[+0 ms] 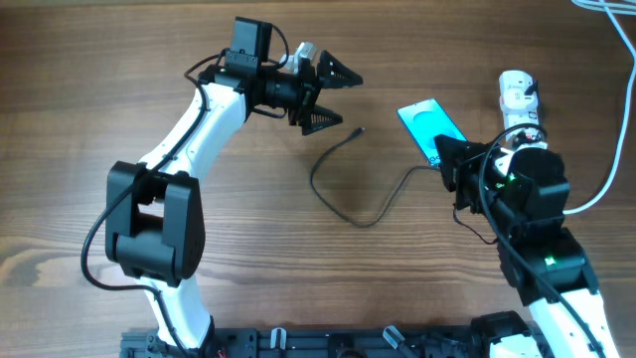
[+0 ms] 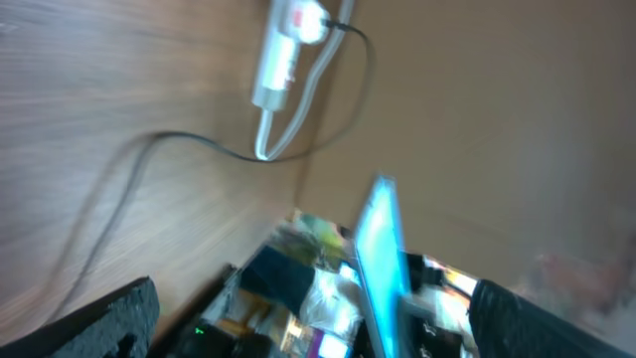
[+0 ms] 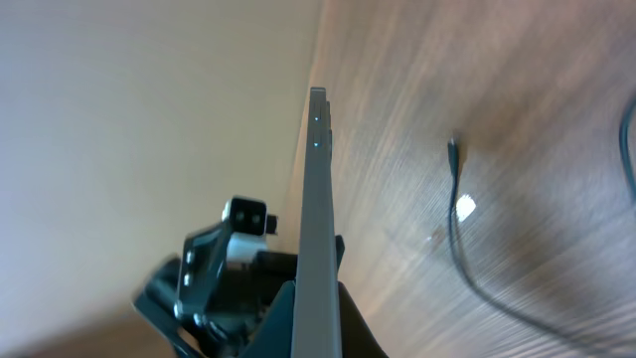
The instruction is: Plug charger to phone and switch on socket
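Note:
My right gripper is shut on the lower end of the phone, whose teal-blue screen faces up in the overhead view. In the right wrist view the phone stands edge-on between the fingers. The charger lies in loops on the table, its connector tip free, left of the phone; it also shows in the right wrist view. My left gripper is open and empty, just left of the tip. The socket lies behind the right gripper. The left wrist view shows the socket and the phone, blurred.
A thick white lead runs from the socket along the right edge of the table. The left arm's body crosses the left half of the table. The right arm's base fills the lower right.

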